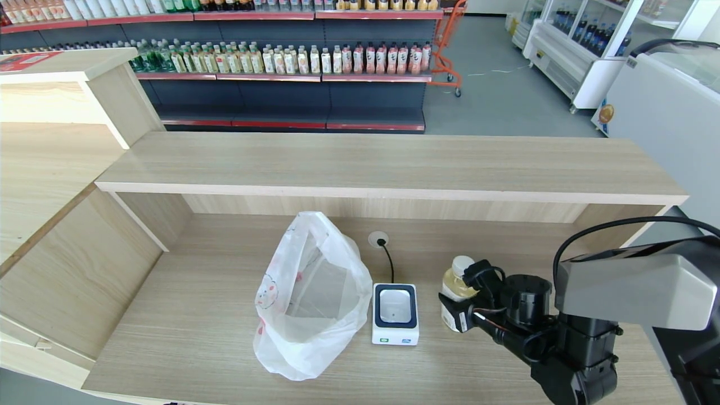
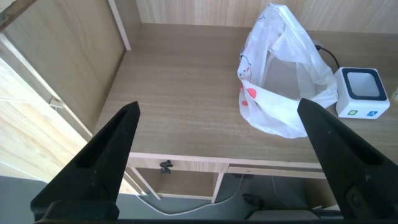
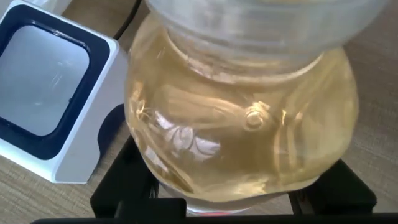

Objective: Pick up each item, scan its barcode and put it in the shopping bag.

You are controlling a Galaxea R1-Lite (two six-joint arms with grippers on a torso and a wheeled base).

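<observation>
Gripping the clear plastic bottle of pale yellow drink with a white cap [image 1: 457,284], the right gripper [image 1: 464,297] sits at the lower right of the head view, closed around the bottle's body. The bottle is upright, but I cannot tell whether its base rests on the pale wooden counter [image 1: 185,332]. The left gripper [image 2: 217,118] hangs by the counter's near edge, spread wide with nothing in it.

Just left of the bottle, at lower centre, lies the white box scanner with a dark-framed window facing up [image 1: 395,313]. The step after the pick-up looks like the scan. The barcode should be turned toward that window and held close over it, steady, with the code uncovered.

Left again, just beside the scanner, slumps the translucent white plastic shopping bag [image 1: 309,298], its mouth open upward. It is soft, so the bottle should probably go in from above, low and gently.

Farther back, a black cable [image 1: 388,261] runs from the scanner to a round port [image 1: 378,239].
</observation>
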